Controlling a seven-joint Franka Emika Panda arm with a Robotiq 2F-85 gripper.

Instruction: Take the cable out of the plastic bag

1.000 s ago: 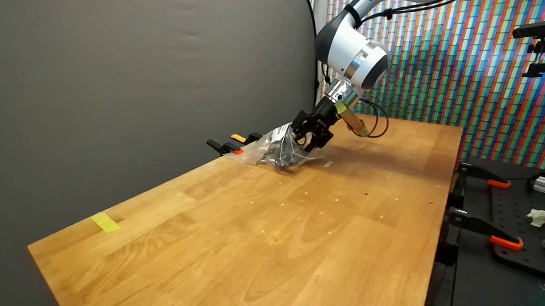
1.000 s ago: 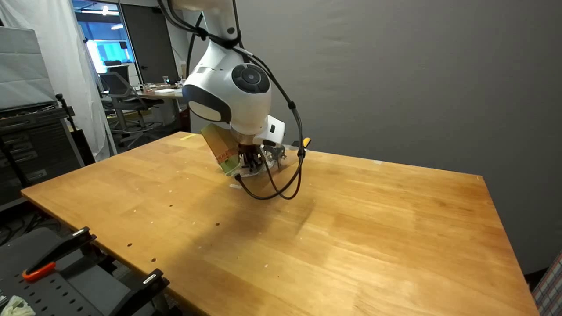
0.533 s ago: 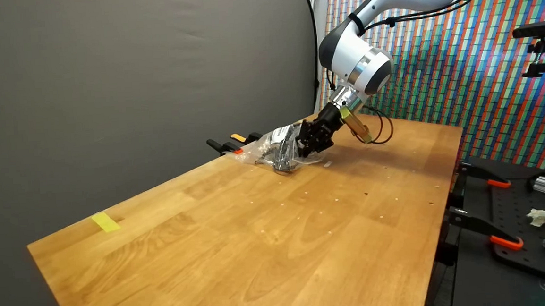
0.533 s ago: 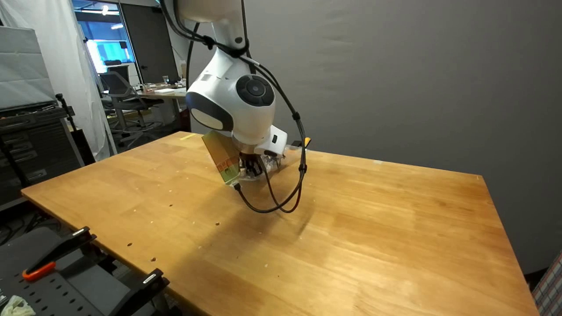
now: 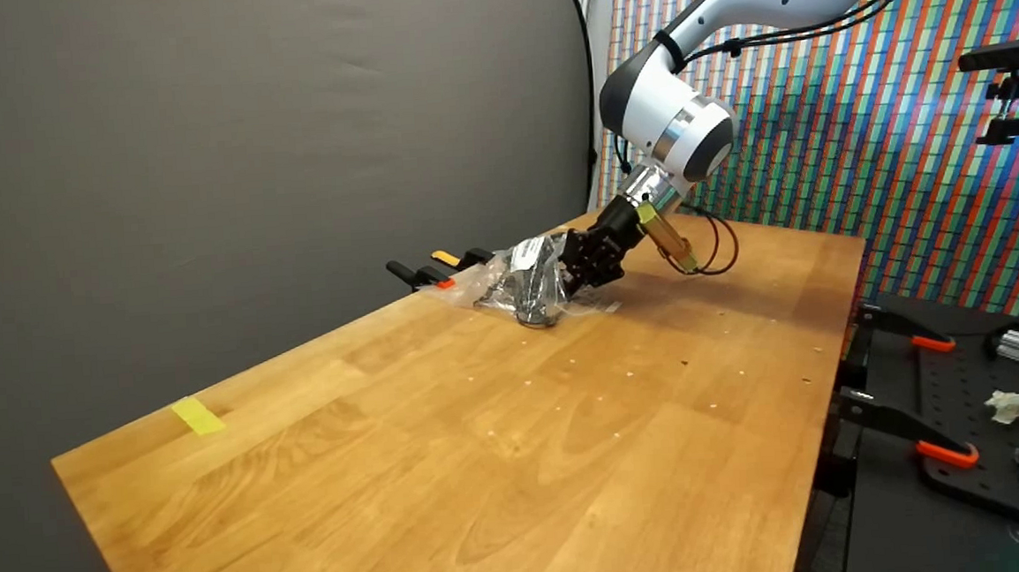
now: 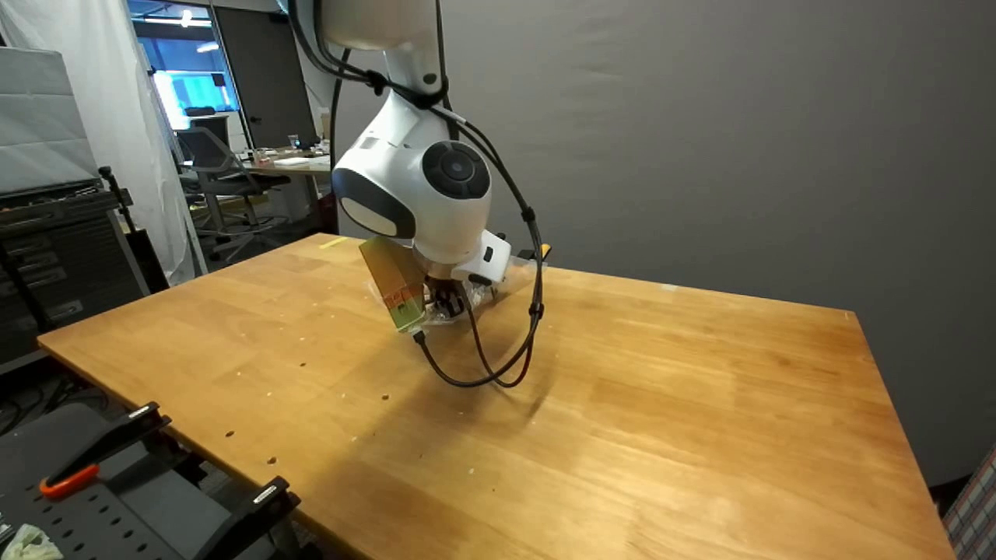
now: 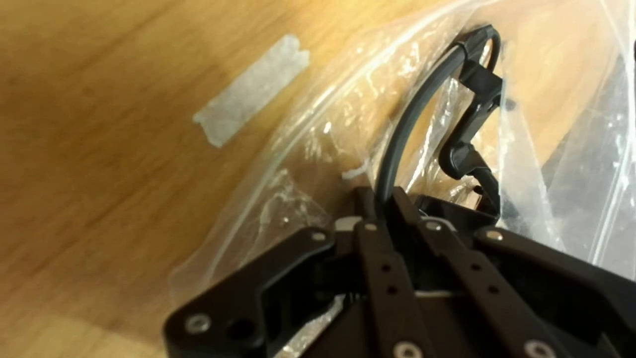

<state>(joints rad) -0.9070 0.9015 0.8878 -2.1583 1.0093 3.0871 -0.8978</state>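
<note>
Apparently the fingers (image 7: pixel 408 209) have clamped the cable (image 7: pixel 403 124).

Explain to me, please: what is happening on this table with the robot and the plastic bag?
A robot arm is at a clear plastic bag on the wooden table. In the wrist view, its pincer is closed on a black cable. The cable is not out yet: the part ahead of the fingertips lies among the bag's plastic.
</note>
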